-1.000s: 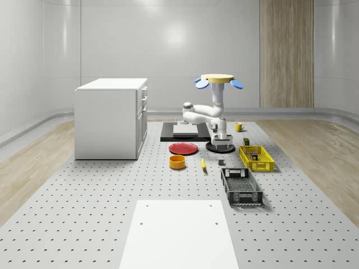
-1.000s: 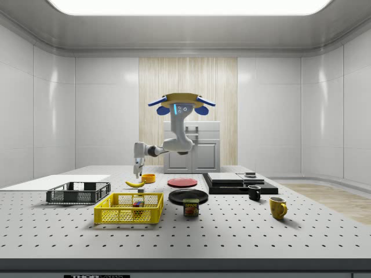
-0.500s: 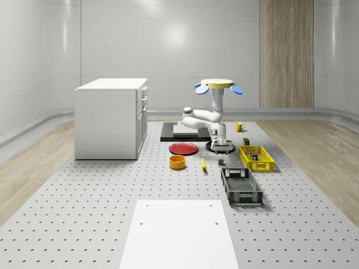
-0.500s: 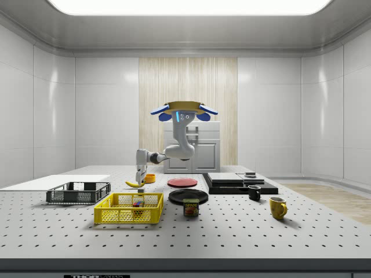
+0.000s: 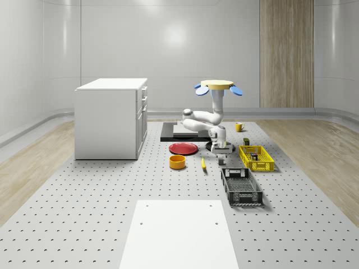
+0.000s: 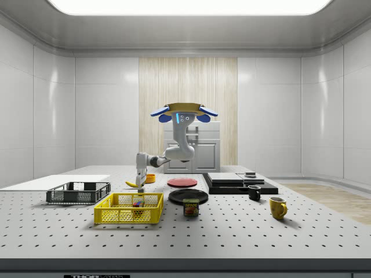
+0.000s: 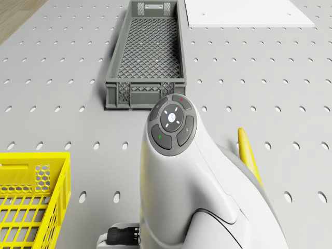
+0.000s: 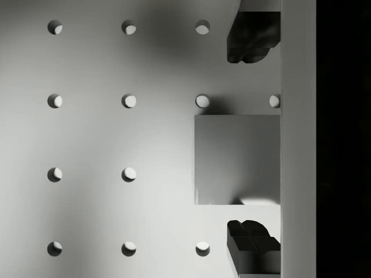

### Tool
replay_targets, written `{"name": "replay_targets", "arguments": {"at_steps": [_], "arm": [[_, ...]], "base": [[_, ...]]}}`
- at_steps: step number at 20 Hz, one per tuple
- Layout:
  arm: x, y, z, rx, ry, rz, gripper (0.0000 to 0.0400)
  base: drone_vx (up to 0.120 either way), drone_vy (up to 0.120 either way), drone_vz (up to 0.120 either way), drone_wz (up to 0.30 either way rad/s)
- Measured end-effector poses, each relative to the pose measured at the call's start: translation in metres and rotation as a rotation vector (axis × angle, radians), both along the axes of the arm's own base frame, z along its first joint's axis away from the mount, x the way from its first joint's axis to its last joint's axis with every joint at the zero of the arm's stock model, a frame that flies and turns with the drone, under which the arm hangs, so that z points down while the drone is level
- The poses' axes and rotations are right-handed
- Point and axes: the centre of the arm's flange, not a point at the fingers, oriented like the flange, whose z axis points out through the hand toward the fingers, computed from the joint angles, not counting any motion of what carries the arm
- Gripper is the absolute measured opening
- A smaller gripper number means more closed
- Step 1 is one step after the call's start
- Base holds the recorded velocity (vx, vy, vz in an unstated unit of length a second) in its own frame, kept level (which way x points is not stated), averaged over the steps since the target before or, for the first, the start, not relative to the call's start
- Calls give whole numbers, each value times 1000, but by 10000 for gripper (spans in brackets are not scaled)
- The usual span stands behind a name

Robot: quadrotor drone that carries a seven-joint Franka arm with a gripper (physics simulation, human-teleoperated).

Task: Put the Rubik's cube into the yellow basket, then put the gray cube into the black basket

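Lowered since a second ago, the gripper [image 8: 253, 139] hangs with fingers [image 8: 249, 37] spread astride the gray cube [image 8: 236, 159]; grasp comes next, drone [image 5: 219, 85] hovering above.

Hovering drone [image 5: 217, 85] above the table, arm [image 5: 208, 116] folded down and toward the whole-scene view's left, then dropped vertically. Gripper [image 8: 253, 139] pointing straight down, fingers [image 8: 250, 43] spread wide (pads well apart).

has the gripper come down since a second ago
Yes. In the side view the gripper now hangs lower, its tips level with the far rim of the yellow basket; earlier they sat higher. The wrist view shows its fingers straddling the gray cube.
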Motion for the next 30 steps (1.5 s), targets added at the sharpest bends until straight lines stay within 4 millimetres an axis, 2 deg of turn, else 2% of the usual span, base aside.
{"name": "replay_targets", "arguments": {"at_steps": [13,21,22,25,30], "arm": [[2,6,25,0,0,0,400],[10,7,30,0,0,0,400],[11,7,30,0,0,0,388],[11,7,31,0,0,0,315],[12,7,31,0,0,0,269]], "base": [[0,0,0,0],[0,0,0,0],[0,0,0,0],[0,0,0,0],[0,0,0,0]]}}
